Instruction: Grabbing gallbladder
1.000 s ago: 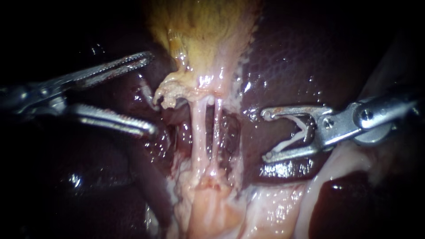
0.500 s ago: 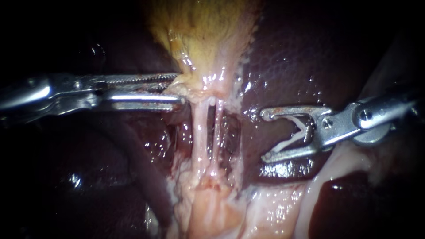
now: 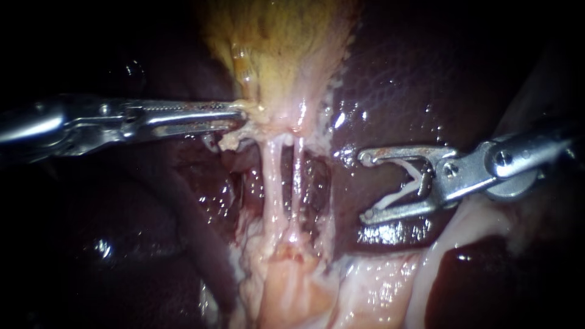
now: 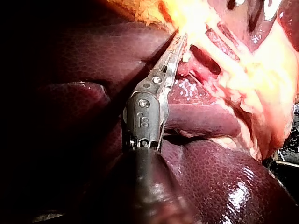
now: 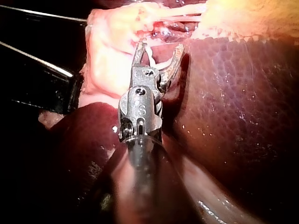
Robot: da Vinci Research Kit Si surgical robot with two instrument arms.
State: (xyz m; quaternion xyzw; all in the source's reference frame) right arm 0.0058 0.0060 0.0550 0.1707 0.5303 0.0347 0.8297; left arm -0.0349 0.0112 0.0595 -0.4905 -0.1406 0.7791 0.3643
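Observation:
The yellowish gallbladder hangs at the top middle and narrows into pale tissue. My left instrument reaches in level and its jaws are shut on the gallbladder's lower left edge. In the left wrist view the jaws lie together with their tip in the yellow tissue. Two thin pale tubes run down from the neck. My right instrument is to the right of the tubes, apart from them, its jaws open with a white V-shaped clip inside them. In the right wrist view these jaws point at pale tissue.
Dark liver lies on both sides of the gallbladder and under my right instrument. Pale fatty tissue spreads below the tubes. A dark window opens behind the tubes. A black flat object lies beside the tissue in the right wrist view.
My left instrument's jaws, wide open and left of the gallbladder a second ago, moved right and closed on its lower edge, then lifted it slightly. My right instrument has not moved.

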